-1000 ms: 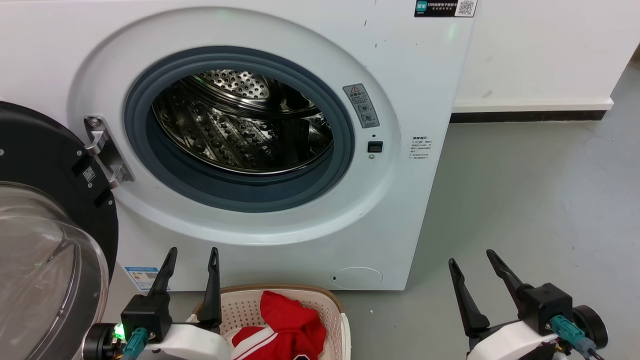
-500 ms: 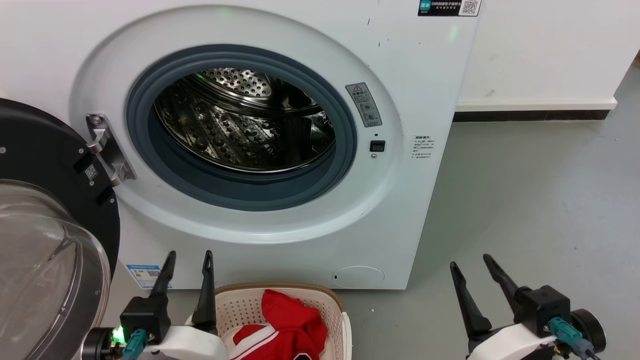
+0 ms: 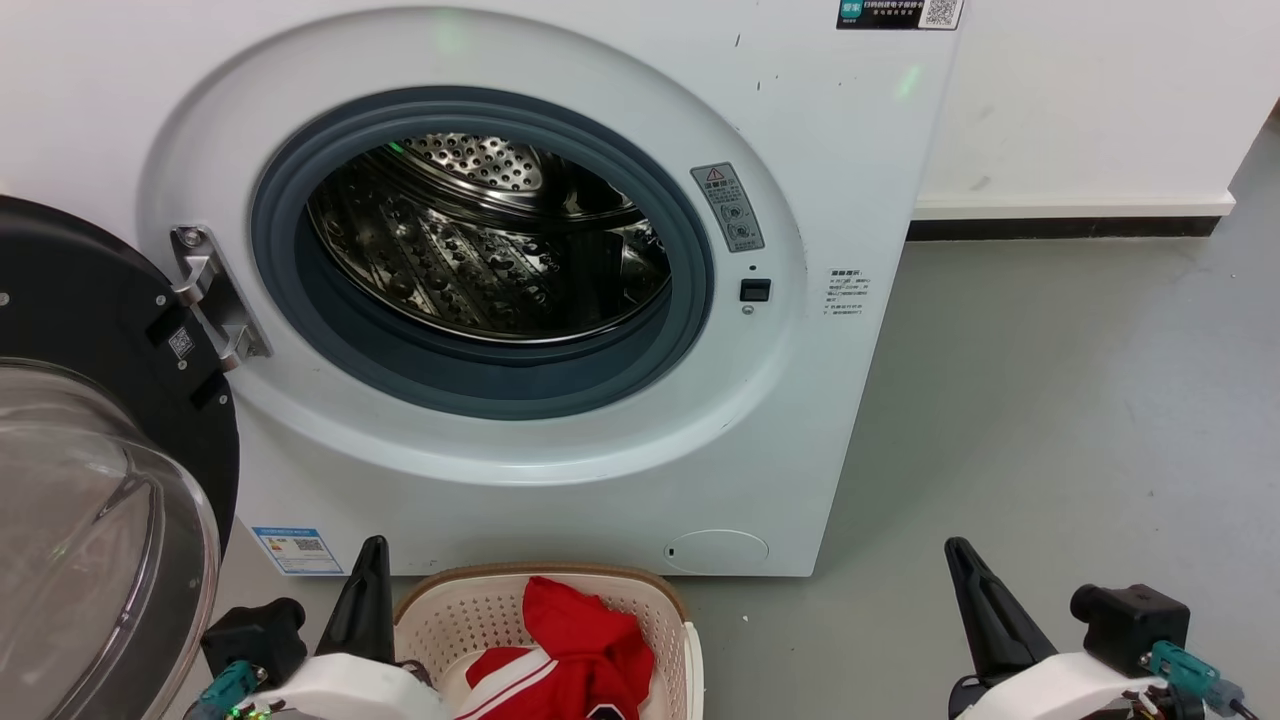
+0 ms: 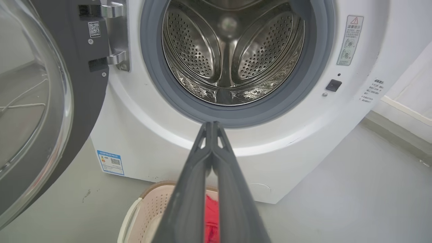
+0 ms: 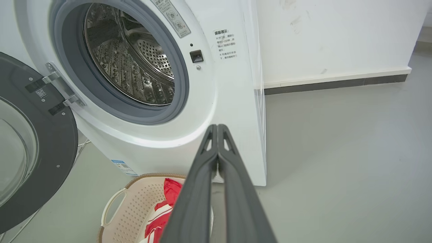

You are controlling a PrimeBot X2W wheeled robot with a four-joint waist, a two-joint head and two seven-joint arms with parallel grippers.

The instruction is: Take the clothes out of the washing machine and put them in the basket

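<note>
Grey floor [image 3: 1050,400] bears the basket [image 3: 450,620], its clothes [image 3: 585,640] seemingly soft, light, best pinched at a raised fold; left hand [image 4: 212,125] and right hand [image 5: 217,126] are closed, empty.

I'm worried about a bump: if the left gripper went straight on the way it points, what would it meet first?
Probably the washing machine: the shut left gripper aims at the lower edge of its grey seal, just below the opening. Depth is unclear.
</note>
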